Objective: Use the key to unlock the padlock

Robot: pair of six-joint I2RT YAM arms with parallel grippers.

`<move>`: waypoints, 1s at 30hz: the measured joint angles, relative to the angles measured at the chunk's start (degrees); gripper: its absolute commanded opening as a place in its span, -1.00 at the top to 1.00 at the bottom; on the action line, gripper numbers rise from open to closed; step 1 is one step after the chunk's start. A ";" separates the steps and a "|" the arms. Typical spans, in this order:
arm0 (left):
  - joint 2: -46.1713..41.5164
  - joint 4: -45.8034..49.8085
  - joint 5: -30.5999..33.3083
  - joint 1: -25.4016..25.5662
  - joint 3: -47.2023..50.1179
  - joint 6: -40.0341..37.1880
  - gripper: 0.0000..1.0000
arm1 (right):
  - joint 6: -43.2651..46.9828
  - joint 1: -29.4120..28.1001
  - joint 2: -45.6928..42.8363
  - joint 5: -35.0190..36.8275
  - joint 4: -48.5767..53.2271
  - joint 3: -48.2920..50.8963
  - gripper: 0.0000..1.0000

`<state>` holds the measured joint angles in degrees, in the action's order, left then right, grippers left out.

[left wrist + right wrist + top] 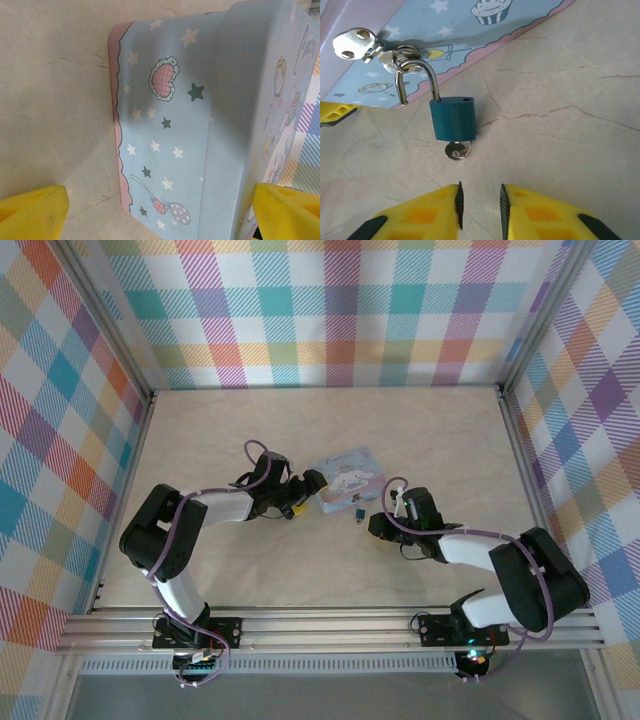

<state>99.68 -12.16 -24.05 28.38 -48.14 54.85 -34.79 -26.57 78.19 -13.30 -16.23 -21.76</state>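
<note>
Right end effector (480, 202) narrowly ajar, empty; padlock (452, 119) lengthwise toward it, key (457, 150) end nearest.

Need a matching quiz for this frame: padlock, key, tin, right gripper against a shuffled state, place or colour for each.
Column 1
1. padlock
2. key
3. tin
4. right gripper

Column 2
A. pale blue with star print
B. jaws slightly apart, empty, just short of the key
C. one shackle leg out of the body, hooked through the tin's hasp
D. sticking out of the padlock's bottom end

Pairs: 1-C, 2-D, 3-A, 4-B
</note>
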 measured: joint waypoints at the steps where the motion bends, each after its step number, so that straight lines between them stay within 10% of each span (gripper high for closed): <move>1: -0.04 0.04 0.09 0.00 0.02 0.00 -0.86 | 0.33 0.00 -0.61 0.22 0.68 -0.02 0.27; 13: -1.64 1.27 1.14 0.15 1.07 0.04 -0.86 | 2.62 4.90 -3.98 -5.18 -0.37 -0.83 -0.50; 30: -2.64 1.49 2.29 0.79 1.92 1.11 -0.87 | 7.37 6.78 5.57 -14.84 -6.36 -3.19 -0.05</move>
<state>97.03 -10.68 -21.76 29.17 -46.22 55.96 -27.42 -19.79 83.77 -28.14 -22.59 -24.95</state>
